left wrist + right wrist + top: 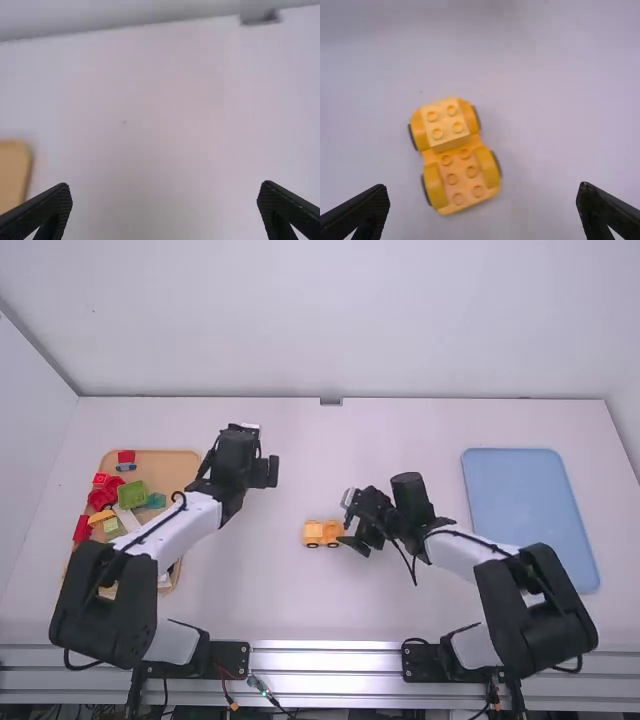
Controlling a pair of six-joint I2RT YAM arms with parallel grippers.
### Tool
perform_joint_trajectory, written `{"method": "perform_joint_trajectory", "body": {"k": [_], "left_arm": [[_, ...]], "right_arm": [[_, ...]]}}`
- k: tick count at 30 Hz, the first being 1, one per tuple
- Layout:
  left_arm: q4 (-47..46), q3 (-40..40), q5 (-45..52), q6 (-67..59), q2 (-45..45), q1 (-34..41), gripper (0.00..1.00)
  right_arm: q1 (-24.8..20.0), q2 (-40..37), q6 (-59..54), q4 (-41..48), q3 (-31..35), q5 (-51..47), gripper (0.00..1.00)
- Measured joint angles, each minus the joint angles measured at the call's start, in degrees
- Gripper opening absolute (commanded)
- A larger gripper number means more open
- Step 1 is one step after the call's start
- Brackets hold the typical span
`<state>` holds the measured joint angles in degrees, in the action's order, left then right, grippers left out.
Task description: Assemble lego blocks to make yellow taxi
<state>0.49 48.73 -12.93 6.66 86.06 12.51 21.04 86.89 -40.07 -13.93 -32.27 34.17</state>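
Well right of the yellow four-wheeled brick car (313, 530) in the high view, a blue tray (527, 510); well left, a tan tray (175, 465) of blocks. Beyond and left of it, left gripper (265, 472), spread wide on air; just right, right gripper (362, 540), likewise. Parked lengthwise left to right, with studs plain in the right wrist view, raised two-by-two brick (445, 124) farthest from that gripper.

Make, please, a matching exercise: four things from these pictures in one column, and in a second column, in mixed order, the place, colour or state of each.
1. toy car
2. blue tray
3. green block
4. right tool

A. inside the brown tray
B. open, holding nothing
C. flat at the table's right side
D. yellow, with wheels

Pairs: 1-D, 2-C, 3-A, 4-B
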Motion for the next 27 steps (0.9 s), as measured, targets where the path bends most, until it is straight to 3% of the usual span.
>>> {"method": "perform_joint_trajectory", "body": {"k": [6, 9, 16, 27], "left_arm": [[-23.3, 9.9, -4.3, 9.7, 0.0, -7.0, 0.99], [-29.7, 14.8, -3.8, 15.1, 0.0, -15.6, 0.99], [-30.4, 15.4, 7.0, 19.1, 0.0, -26.4, 0.99], [-34.3, 15.3, 16.8, 24.0, -0.1, -27.6, 0.99]], "right_arm": [[-1.7, -4.4, -0.4, 1.6, -0.7, -3.2, 0.99], [-3.0, -4.6, 0.1, 2.3, -2.7, -3.9, 0.99], [-3.8, -4.6, 0.9, 2.2, -4.2, -4.5, 0.99], [-3.8, -4.6, 1.2, 0.6, -4.2, -4.6, 0.99]]}}
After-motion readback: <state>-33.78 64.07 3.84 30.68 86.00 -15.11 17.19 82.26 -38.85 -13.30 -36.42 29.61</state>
